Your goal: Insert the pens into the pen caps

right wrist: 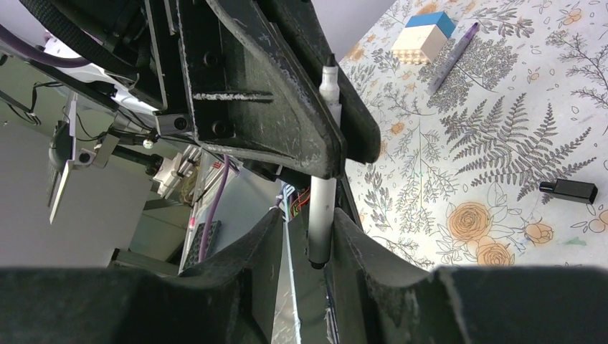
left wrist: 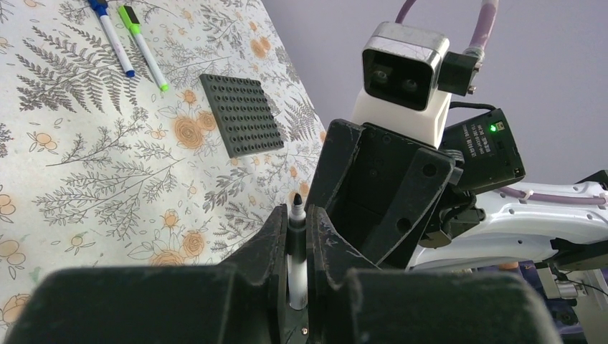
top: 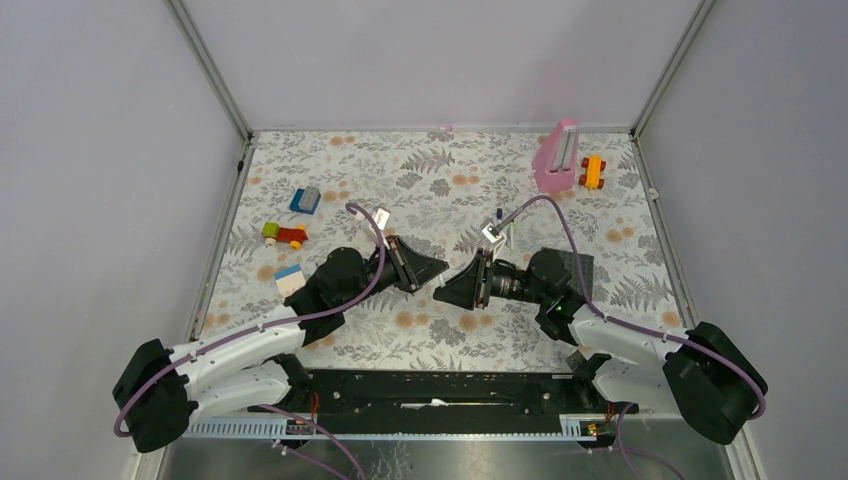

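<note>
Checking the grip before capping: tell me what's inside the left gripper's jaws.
A white pen with a black tip, clamped by the left gripper. Its fingers cover part of the barrel.

Right tool (top: 443, 292), seemingly close ahead

Left hand (left wrist: 297, 228) clamps black-tipped pen (left wrist: 296, 259).

Two robot arms reach inward well above the table, left arm (top: 250, 345) and right arm (top: 620, 340), their pincers nearly tip to tip. The left pincer (left wrist: 296, 215) clamps a pen (left wrist: 297, 266); the right pincer (right wrist: 305, 229) stands slightly parted around that pen's end
</note>
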